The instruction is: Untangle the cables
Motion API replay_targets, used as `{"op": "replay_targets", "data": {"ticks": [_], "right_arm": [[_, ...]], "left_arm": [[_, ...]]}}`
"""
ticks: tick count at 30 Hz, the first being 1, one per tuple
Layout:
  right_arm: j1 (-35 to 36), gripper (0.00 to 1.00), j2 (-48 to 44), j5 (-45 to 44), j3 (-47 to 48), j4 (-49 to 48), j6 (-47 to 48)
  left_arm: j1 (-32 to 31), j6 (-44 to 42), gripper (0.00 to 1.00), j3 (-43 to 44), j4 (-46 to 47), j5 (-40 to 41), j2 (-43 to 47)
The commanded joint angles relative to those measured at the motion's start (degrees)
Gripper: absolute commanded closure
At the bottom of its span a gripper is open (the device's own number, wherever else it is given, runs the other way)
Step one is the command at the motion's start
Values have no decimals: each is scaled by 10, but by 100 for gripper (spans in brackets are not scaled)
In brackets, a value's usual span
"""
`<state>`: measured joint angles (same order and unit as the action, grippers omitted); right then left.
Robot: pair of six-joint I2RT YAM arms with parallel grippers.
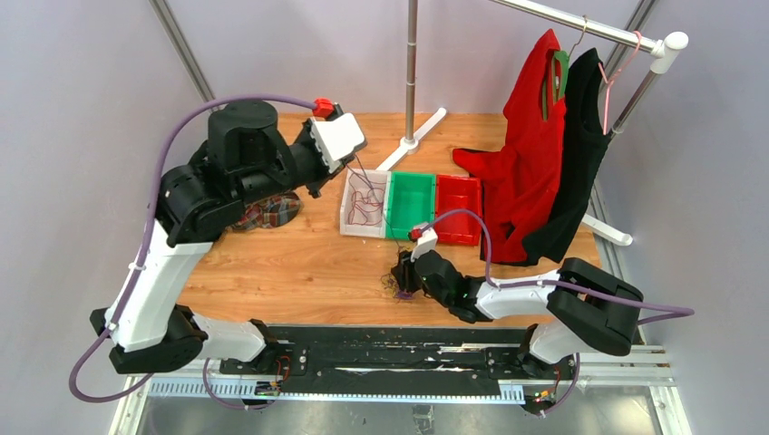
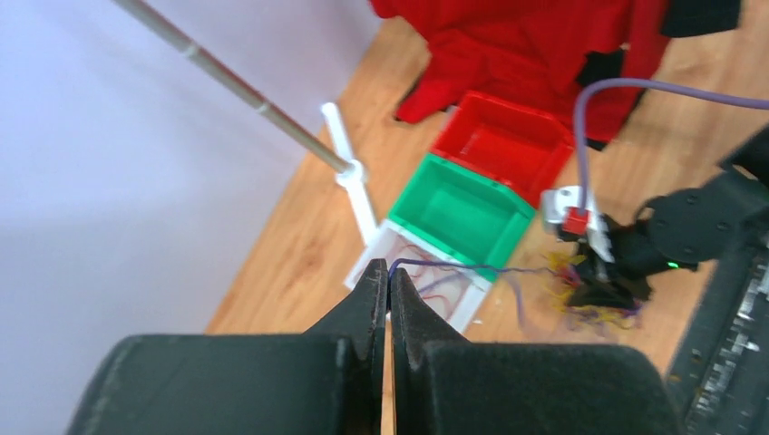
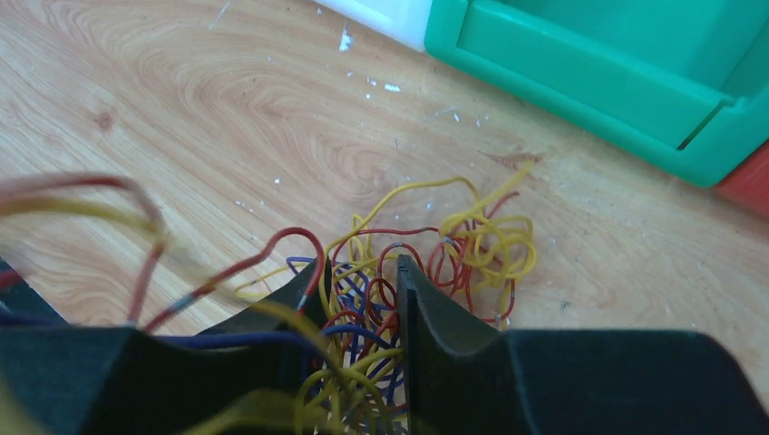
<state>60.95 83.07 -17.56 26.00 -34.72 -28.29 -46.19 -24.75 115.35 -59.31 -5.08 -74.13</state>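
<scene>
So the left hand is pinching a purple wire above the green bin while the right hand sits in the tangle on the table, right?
Not quite: the left hand pinches the purple wire above the white bin, not the green bin, as the left wrist view shows. The right hand does sit in the tangle.

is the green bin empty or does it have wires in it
Empty: the green bin shows only bare floor from above. The loose red wires lie in the white bin beside it.

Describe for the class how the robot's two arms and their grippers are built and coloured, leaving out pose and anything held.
Both arms mix white shells with black joint housings, and a thick lilac cable runs along each. Each wrist carries a white camera block with a red connector. The left gripper and right gripper have matte black, wedge-shaped fingers.
</scene>
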Motion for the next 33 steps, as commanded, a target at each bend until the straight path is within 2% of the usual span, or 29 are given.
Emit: {"op": "replay_targets", "data": {"ticks": [1, 10, 17, 25, 30, 33], "right_arm": [[-6, 68, 12, 10, -21, 9, -25], [-3, 50, -5, 16, -37, 12, -32], [-1, 49, -8, 20, -45, 8, -36], [1, 50, -2, 23, -60, -13, -46], [3, 53, -4, 26, -67, -18, -46], [4, 52, -8, 31, -65, -16, -43]], "left_arm": [[3, -54, 99, 27, 80, 89, 19], [3, -141, 99, -8, 360, 228, 54], [3, -202, 99, -27, 527, 276, 54], [3, -282, 99, 35, 707, 282, 14], [3, -299, 99, 101, 732, 264, -16], [3, -286, 99, 92, 686, 240, -9]]}}
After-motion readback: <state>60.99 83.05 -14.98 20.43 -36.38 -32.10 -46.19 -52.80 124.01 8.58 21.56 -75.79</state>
